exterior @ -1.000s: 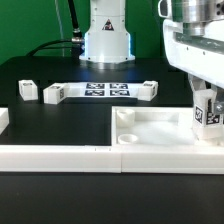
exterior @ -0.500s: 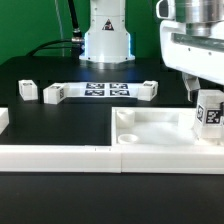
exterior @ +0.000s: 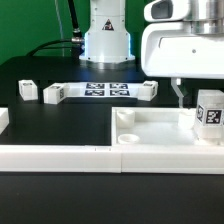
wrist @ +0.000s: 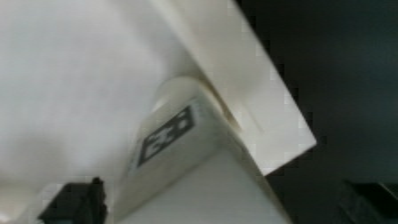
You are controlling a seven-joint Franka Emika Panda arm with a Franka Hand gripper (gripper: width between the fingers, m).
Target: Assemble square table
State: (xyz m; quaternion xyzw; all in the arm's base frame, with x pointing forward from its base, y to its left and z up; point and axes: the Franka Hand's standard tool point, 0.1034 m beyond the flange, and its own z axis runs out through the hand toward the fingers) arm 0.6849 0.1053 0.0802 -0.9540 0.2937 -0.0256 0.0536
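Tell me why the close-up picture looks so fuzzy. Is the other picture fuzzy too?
Wrist view: out of focus, probably because the camera sits very near; the leg block and its tag look soft and smeared, and the white parts are washed out. Exterior view: much sharper; the tags on the marker board have crisp edges, and the table top is bright with only faint shadows.

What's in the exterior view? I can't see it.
A small white tagged leg block stands upright in a corner of the large white square plastic tray-like table top, on the exterior view's right. The robot's gripper hangs open over it.
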